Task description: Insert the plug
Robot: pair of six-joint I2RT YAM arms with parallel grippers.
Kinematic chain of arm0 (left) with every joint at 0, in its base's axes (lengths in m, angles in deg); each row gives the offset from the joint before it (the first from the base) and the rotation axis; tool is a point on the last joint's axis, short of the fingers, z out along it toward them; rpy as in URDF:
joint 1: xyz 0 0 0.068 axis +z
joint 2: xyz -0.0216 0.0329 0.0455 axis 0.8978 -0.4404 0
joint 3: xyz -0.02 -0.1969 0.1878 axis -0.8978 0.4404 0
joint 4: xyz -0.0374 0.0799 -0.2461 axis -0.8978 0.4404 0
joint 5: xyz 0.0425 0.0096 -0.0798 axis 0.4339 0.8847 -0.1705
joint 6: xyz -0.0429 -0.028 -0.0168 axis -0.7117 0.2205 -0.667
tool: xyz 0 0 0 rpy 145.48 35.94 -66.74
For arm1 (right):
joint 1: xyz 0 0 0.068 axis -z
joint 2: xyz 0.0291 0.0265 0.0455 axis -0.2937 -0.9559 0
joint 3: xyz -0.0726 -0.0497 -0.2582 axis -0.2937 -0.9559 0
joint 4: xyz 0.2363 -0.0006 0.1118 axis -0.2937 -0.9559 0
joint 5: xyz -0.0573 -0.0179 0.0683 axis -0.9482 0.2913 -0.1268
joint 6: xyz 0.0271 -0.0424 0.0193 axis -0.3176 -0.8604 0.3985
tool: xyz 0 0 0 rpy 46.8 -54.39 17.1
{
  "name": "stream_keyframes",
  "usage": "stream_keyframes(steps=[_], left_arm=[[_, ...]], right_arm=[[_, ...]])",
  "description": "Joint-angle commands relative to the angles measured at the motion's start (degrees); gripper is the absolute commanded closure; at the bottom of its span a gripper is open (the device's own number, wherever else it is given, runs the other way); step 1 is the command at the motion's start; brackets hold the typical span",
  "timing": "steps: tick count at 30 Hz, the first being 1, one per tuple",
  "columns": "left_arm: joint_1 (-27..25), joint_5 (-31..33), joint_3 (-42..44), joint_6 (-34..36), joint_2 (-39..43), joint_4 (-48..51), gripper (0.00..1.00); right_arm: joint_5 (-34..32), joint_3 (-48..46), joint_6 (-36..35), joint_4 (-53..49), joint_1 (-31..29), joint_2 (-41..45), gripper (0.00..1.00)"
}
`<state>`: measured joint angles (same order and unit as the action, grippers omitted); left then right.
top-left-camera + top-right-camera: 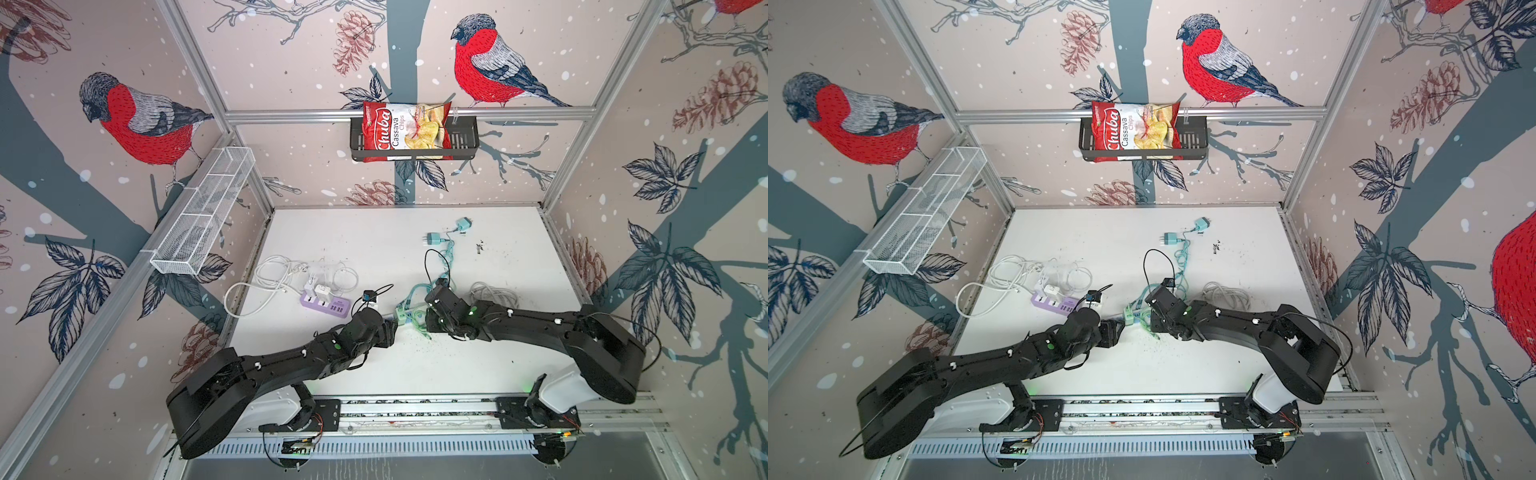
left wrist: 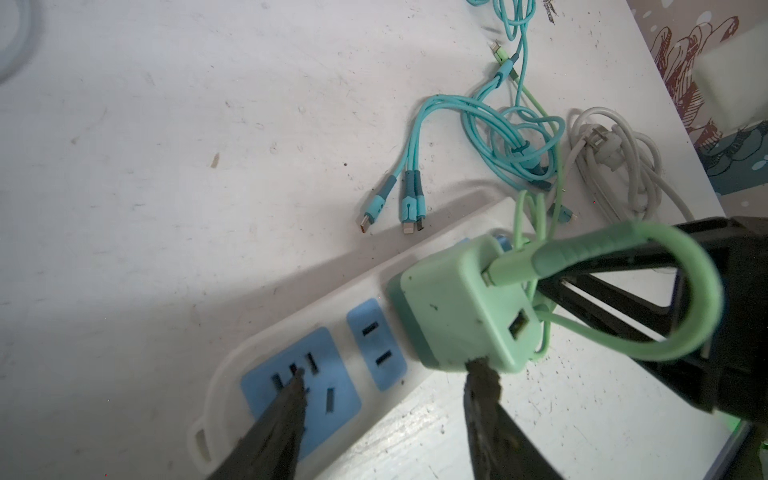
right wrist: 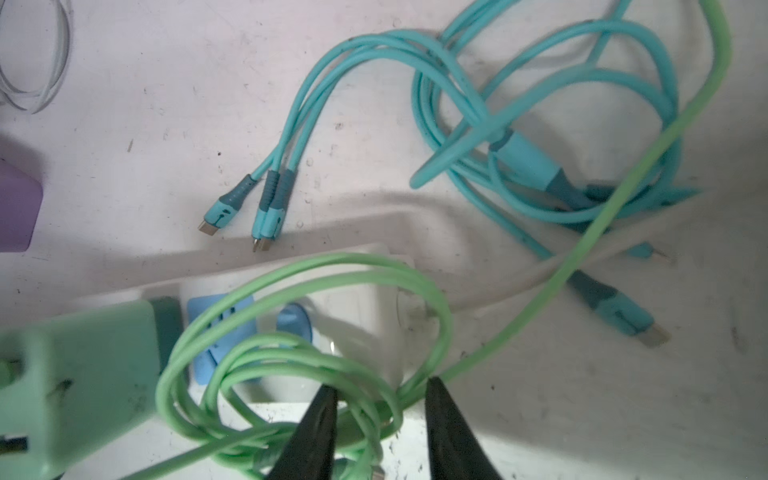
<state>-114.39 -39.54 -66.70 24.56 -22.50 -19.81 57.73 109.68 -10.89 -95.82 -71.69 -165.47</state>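
Observation:
The plug is a mint-green charger cube (image 2: 461, 311) with a green cable (image 3: 291, 270). It sits tilted on the white power strip (image 2: 291, 291), next to the strip's blue sockets (image 2: 376, 345). Its teal base is against the strip and its prongs are hidden. My left gripper (image 2: 390, 370) is open over the strip: one fingertip (image 2: 297, 386) rests on the big blue socket and one (image 2: 484, 382) touches the cube's lower edge. My right gripper (image 3: 380, 386) is at the strip's cord end, its jaws drawn in on the green cable's coils. In both top views the two grippers meet at the cube (image 1: 401, 314) (image 1: 1130, 316).
A teal multi-head cable (image 2: 511, 137) and a coiled grey cord (image 2: 615, 166) lie just behind the strip. A purple power strip (image 1: 326, 305) with white chargers and cables lies to the left. Two teal chargers (image 1: 435, 239) lie farther back. A chips bag (image 1: 405, 126) hangs on the back wall.

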Motion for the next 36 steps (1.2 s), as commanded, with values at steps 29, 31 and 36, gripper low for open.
stream_keyframes(steps=[29, 31, 36], left_arm=[[0.1, 1.8, 1.3, 0.9, 5.5, -2.3, 0.37], [0.0, 2.1, 0.7, 0.8, 6.1, -0.7, 0.37], [0.0, 3.9, 1.7, 2.1, 6.8, -1.2, 0.37]], right_arm=[[-2.9, 8.0, 6.9, -5.3, -13.2, 3.3, 0.88], [-3.5, 8.3, 7.0, -6.4, -13.3, 4.0, 0.88], [-5.1, 8.7, 7.9, -8.9, -14.7, 7.2, 0.88]])
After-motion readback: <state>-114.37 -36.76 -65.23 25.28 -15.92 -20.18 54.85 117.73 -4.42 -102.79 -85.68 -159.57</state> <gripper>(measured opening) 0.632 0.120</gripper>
